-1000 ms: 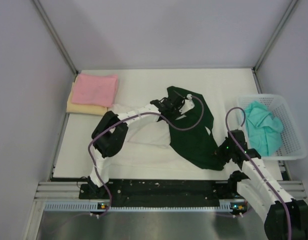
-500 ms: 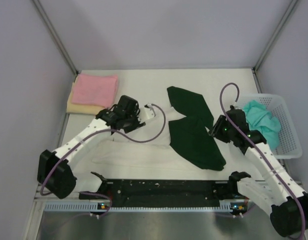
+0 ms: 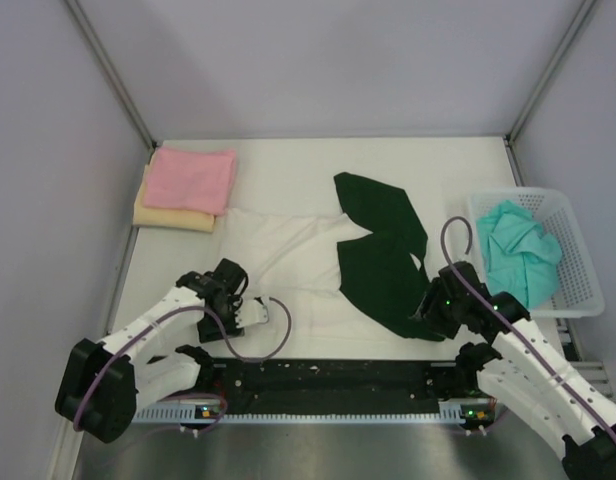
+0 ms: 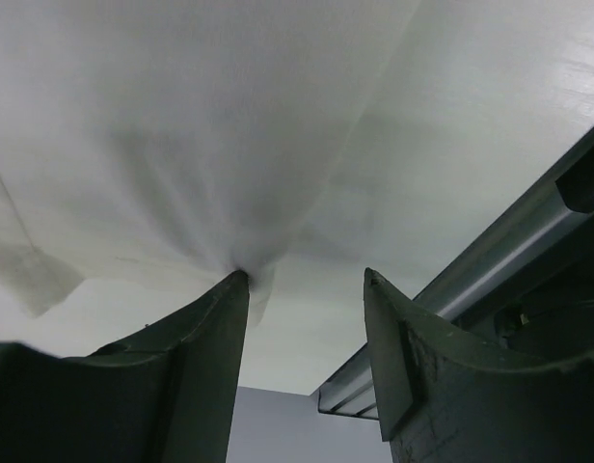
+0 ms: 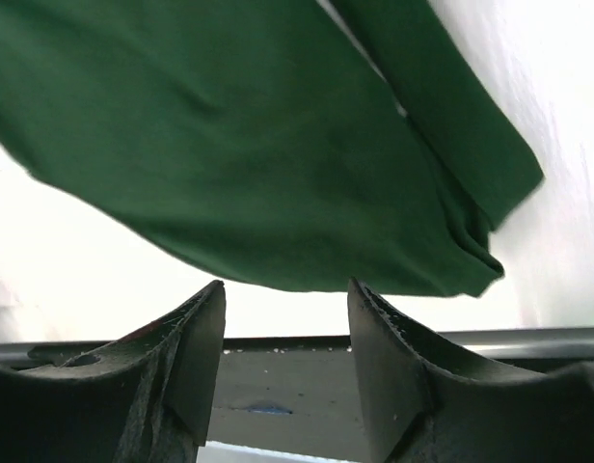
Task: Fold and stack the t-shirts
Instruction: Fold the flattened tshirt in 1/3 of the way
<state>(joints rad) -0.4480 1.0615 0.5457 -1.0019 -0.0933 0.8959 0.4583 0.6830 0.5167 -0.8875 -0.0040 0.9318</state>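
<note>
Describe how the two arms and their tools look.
The left arm and right arm have white shells with black joints, and a purple cable loops along each. Green lights glow near the right wrist. The left tool and right tool each have two dark wedge-shaped fingers.

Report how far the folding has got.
Done: pink tee folded atop the pale yellow tee. In hand: the white-and-green tee lies spread, left gripper and right gripper open at its near edge. Left: that fold, plus the teal tee crumpled in the basket.

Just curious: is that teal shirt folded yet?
No. The teal t-shirt lies crumpled in the white basket.
</note>
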